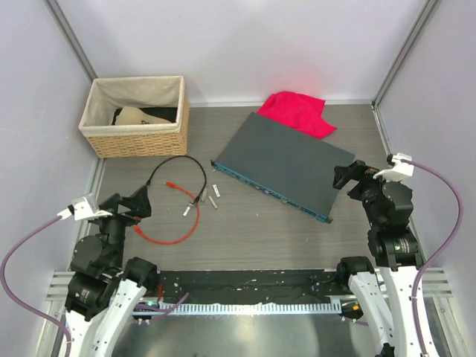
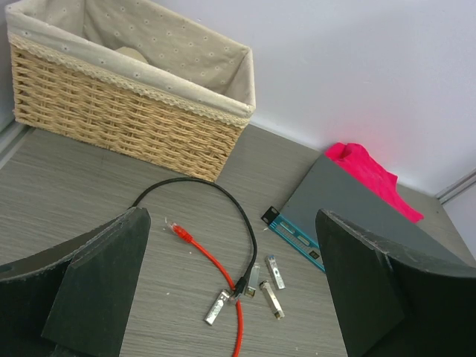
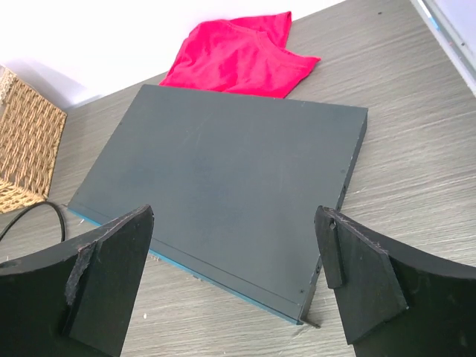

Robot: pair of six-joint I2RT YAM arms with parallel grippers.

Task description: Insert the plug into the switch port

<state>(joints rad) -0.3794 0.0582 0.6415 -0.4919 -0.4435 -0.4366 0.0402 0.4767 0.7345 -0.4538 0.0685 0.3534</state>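
Observation:
The switch is a flat dark-grey box lying at an angle right of centre. Its row of ports lines the narrow teal front face, also seen in the left wrist view. A red cable ends in a clear plug on the table. A black cable ends in a plug among several small silver modules. My left gripper is open and empty, above the table near the red cable. My right gripper is open and empty over the switch's right end.
A woven basket with cloth lining stands at the back left. A red cloth lies behind the switch. Grey walls close the back and sides. Bare table lies between the cables and the near edge.

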